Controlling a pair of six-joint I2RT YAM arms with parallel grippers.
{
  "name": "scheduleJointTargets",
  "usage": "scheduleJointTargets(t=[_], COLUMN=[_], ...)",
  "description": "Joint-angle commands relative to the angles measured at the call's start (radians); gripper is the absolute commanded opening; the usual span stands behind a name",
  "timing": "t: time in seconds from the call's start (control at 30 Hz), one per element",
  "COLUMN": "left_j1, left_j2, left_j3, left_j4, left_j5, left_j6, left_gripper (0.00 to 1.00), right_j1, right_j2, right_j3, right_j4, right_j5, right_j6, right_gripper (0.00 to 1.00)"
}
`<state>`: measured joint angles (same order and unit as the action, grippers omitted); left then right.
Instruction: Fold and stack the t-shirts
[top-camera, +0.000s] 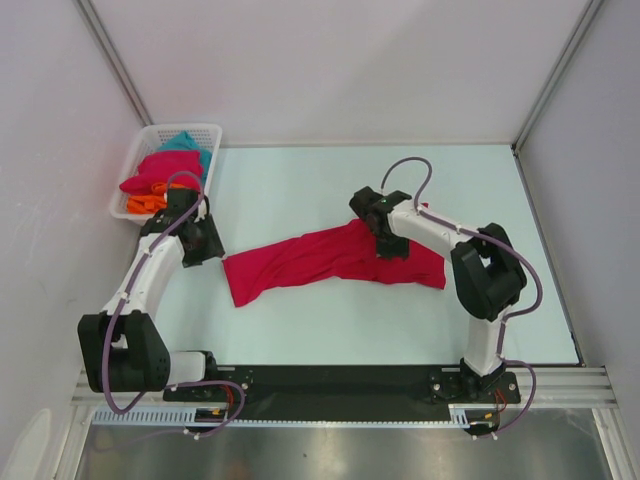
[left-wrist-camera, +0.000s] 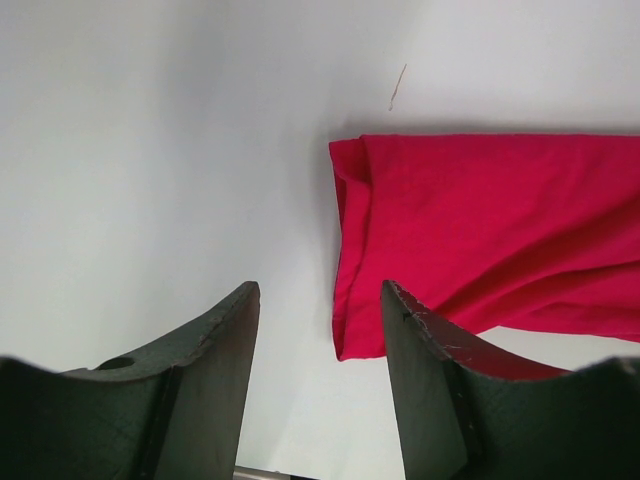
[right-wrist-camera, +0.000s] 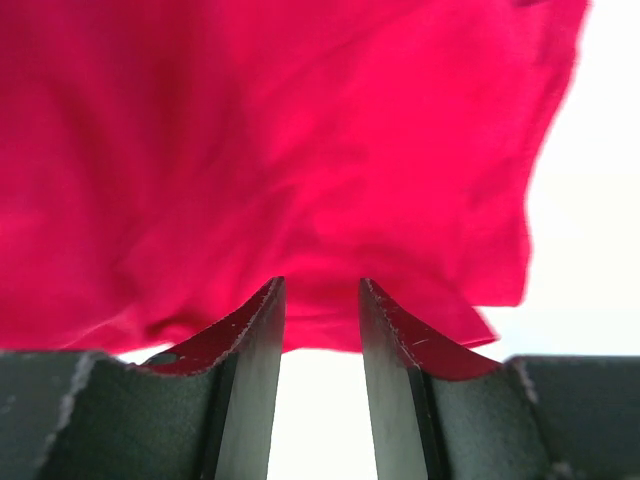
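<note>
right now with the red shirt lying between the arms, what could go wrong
The crimson shirt lies bunched, so a fold now may set crooked. The left gripper is open beside its end; closing there may catch only table. The left arm sits close to the basket and could nudge it.

The left arm (top-camera: 148, 280) rises from its base at the lower left of the top view and reaches up the frame, with the left end effector (top-camera: 197, 240) at centre left. Its fingers (left-wrist-camera: 200, 360) stand well apart with nothing between them. The right arm (top-camera: 485, 275) bends from the lower right toward the centre. There the right end effector (top-camera: 385, 240) points down, its fingers narrowly parted and gripping nothing.
</note>
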<state>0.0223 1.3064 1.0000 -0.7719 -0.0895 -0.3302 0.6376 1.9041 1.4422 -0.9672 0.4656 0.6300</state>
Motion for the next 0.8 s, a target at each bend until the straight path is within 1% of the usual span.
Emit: scheduleJointTargets(t=[0.0, 0.2, 0.37, 0.57, 0.77], left_j1=[0.008, 0.01, 0.008, 0.01, 0.01], left_j2=[-0.026, -0.016, -0.021, -0.019, -0.021], left_j3=[-0.003, -0.003, -0.006, -0.003, -0.004], left_j4=[0.008, 0.016, 0.014, 0.019, 0.02], left_j5=[0.014, 0.02, 0.017, 0.028, 0.031], left_j6=[0.023, 0.022, 0.028, 0.028, 0.028], left_gripper=[0.57, 0.57, 0.57, 0.57, 0.57], right_j1=[-0.047, -0.035, -0.021, -0.047, -0.05], right_j2=[-0.085, -0.122, -0.166, -0.223, -0.247], right_j3=[-0.037, -0.098, -0.184, -0.285, -0.295], right_j4=[0.002, -0.013, -0.031, -0.019, -0.018], right_j5=[0.036, 0.031, 0.041, 0.027, 0.004], right_j6=[-0.012, 0.011, 0.028, 0.031, 0.033], right_gripper=[0.41, 0.41, 0.41, 0.41, 0.41])
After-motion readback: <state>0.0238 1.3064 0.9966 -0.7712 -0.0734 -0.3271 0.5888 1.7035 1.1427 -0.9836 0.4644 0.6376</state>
